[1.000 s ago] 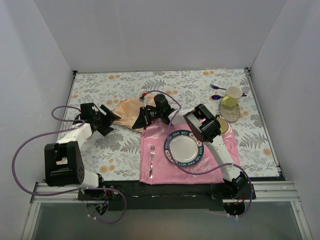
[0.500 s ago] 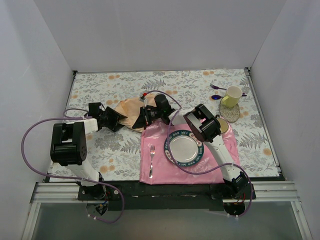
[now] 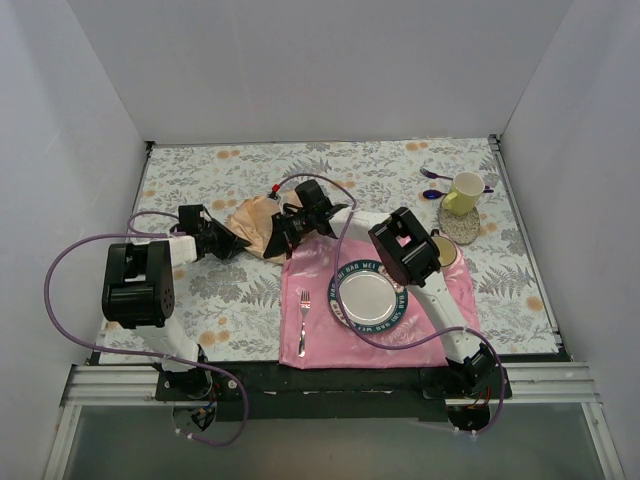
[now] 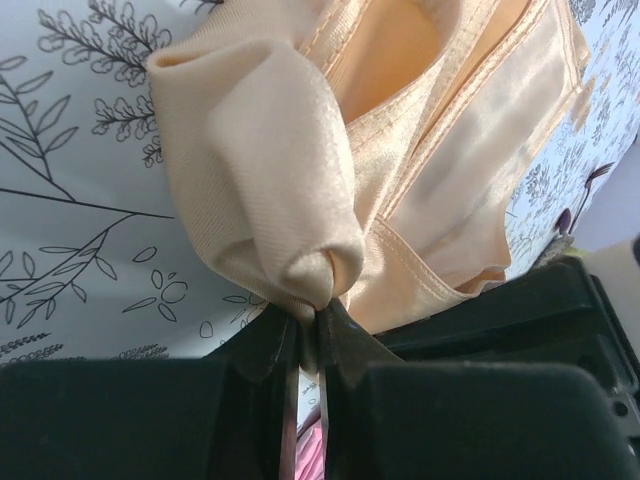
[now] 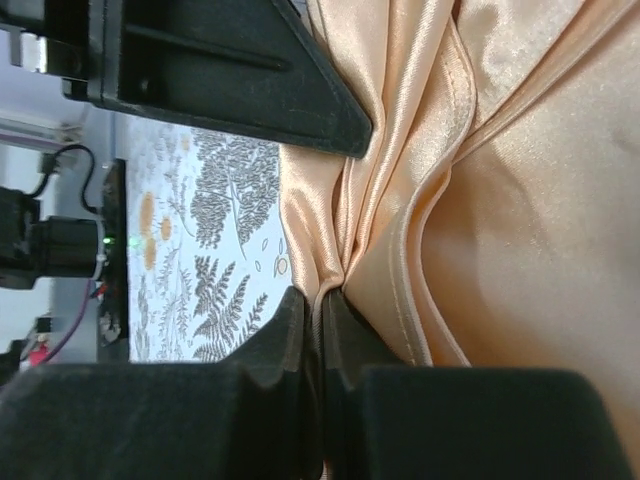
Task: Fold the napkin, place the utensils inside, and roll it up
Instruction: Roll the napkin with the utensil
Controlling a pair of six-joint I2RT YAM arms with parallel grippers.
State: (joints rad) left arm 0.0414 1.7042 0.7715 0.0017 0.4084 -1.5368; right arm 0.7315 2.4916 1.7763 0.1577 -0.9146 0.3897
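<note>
Both left jaws and right jaws tight shut on bunched folds close together on the napkin (image 3: 250, 215).

White lettering rings the dark rim of the plate (image 3: 350, 273), partly readable.

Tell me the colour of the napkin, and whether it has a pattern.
Shiny peach-gold, with no pattern; the napkin shows best in the left wrist view.
</note>
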